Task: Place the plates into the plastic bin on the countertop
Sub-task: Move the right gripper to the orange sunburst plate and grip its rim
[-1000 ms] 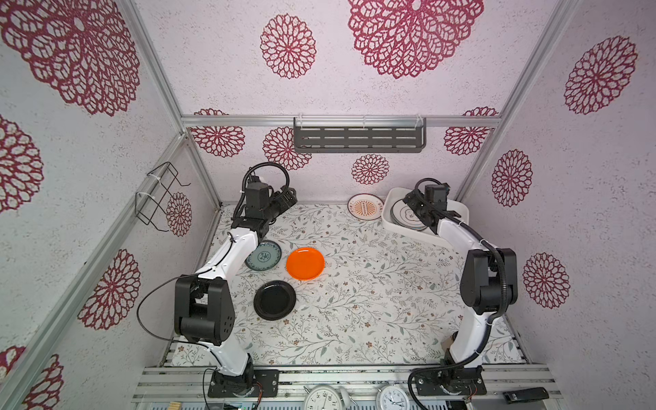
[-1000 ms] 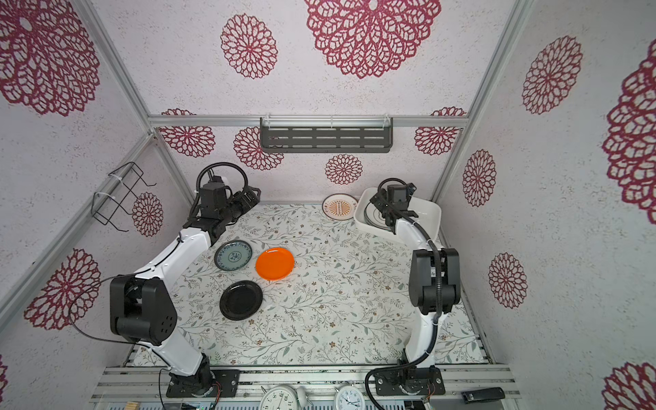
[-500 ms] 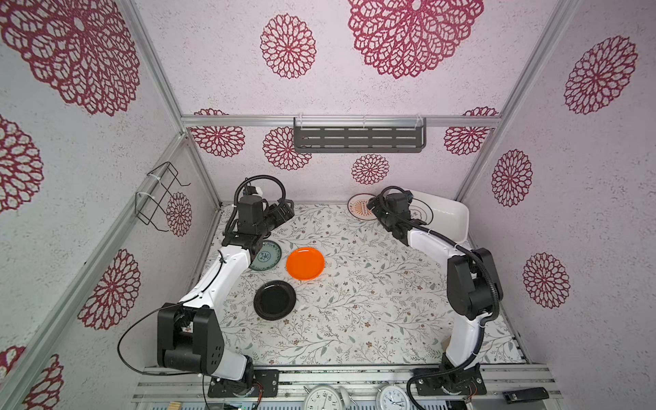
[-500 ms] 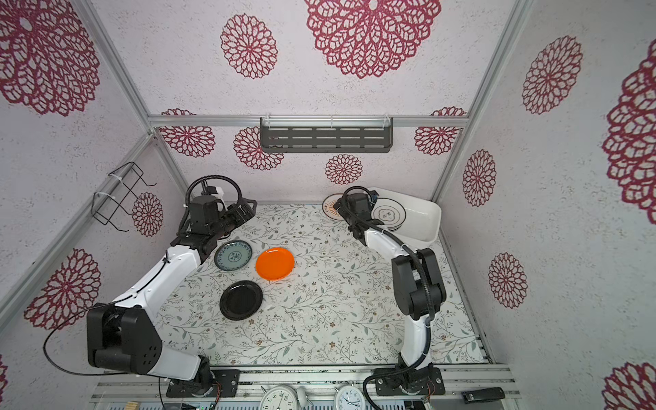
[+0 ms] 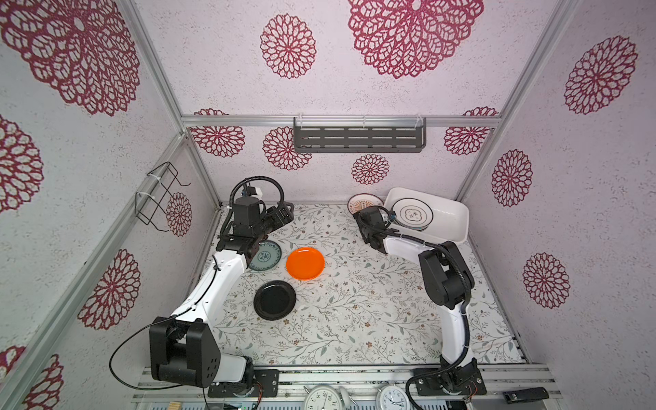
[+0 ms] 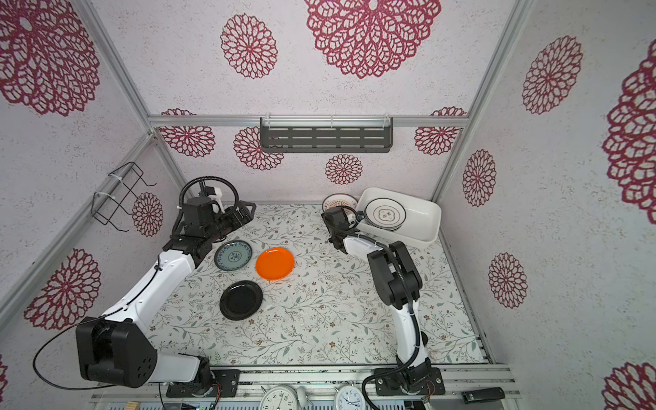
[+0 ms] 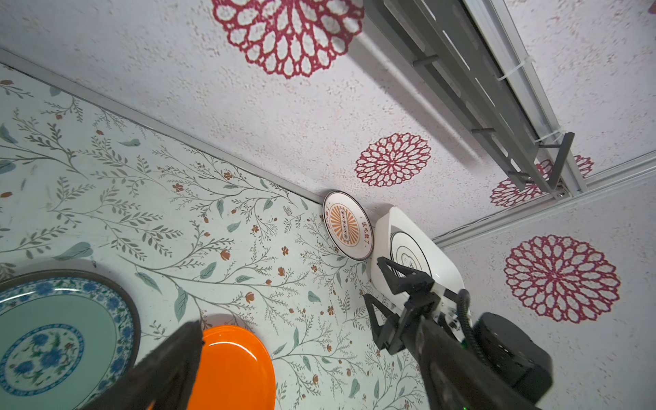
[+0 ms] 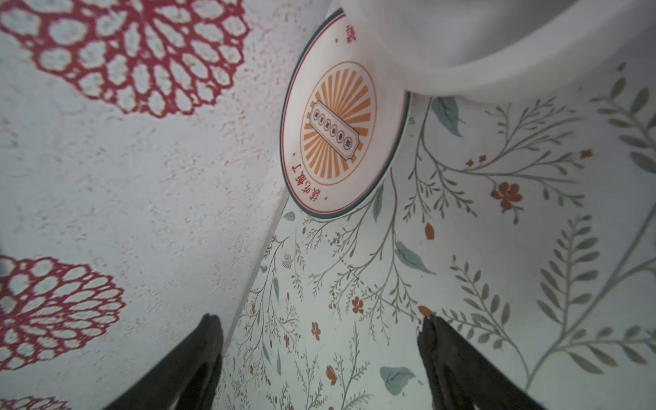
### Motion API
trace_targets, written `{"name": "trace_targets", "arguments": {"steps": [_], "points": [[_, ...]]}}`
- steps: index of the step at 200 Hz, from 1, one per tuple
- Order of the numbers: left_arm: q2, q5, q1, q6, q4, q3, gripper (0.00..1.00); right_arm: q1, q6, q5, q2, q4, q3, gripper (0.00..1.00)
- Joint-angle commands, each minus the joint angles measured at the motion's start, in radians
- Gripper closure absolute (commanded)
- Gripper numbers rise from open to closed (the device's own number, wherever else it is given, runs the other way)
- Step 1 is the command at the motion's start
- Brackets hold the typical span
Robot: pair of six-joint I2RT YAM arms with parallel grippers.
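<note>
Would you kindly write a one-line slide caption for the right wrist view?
Right gripper, open and empty, faces the sunburst plate on the countertop beside the plastic bin.

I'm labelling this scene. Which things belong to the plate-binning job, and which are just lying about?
Job: plastic bin, ringed plate inside it, sunburst plate, teal plate, orange plate, black plate.

Just there: grey wall shelf, wire rack, two clocks.

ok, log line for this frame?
left gripper: open, empty | right gripper: open, facing sunburst plate | plastic bin: ringed plates | countertop: teal plate, orange plate, black plate
</note>
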Motion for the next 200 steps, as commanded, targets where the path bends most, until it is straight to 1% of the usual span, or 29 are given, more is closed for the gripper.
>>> {"name": "trace_targets", "arguments": {"steps": [1, 26, 61, 86, 105, 141, 158, 190, 200], "points": [[0.019, 0.037, 0.007, 0.025, -0.015, 0.042, 0.03, -0.01, 0.137, 0.047, 0.039, 0.02, 0.069, 0.11], [0.025, 0.047, 0.012, 0.028, -0.023, 0.061, 0.03, -0.019, 0.189, 0.05, 0.104, 0.028, 0.115, 0.12], [0.036, 0.06, 0.028, 0.043, -0.058, 0.089, 0.03, -0.04, 0.23, 0.042, 0.188, 0.031, 0.188, 0.14], [0.046, 0.072, 0.041, 0.045, -0.081, 0.106, 0.03, -0.059, 0.252, 0.004, 0.245, 0.013, 0.243, 0.21], [0.046, 0.074, 0.042, 0.053, -0.1, 0.114, 0.03, -0.07, 0.285, -0.001, 0.273, -0.009, 0.263, 0.23], [0.029, 0.021, 0.045, 0.06, -0.108, 0.11, 0.03, -0.091, 0.322, 0.006, 0.319, -0.039, 0.305, 0.28], [0.025, 0.003, 0.049, 0.062, -0.099, 0.107, 0.03, -0.101, 0.36, 0.001, 0.347, -0.031, 0.324, 0.32], [0.015, -0.041, 0.051, 0.062, -0.085, 0.101, 0.03, -0.109, 0.349, 0.02, 0.383, -0.098, 0.397, 0.35], [0.009, -0.054, 0.054, 0.062, -0.08, 0.096, 0.03, -0.11, 0.355, 0.018, 0.394, -0.09, 0.404, 0.39]]}}
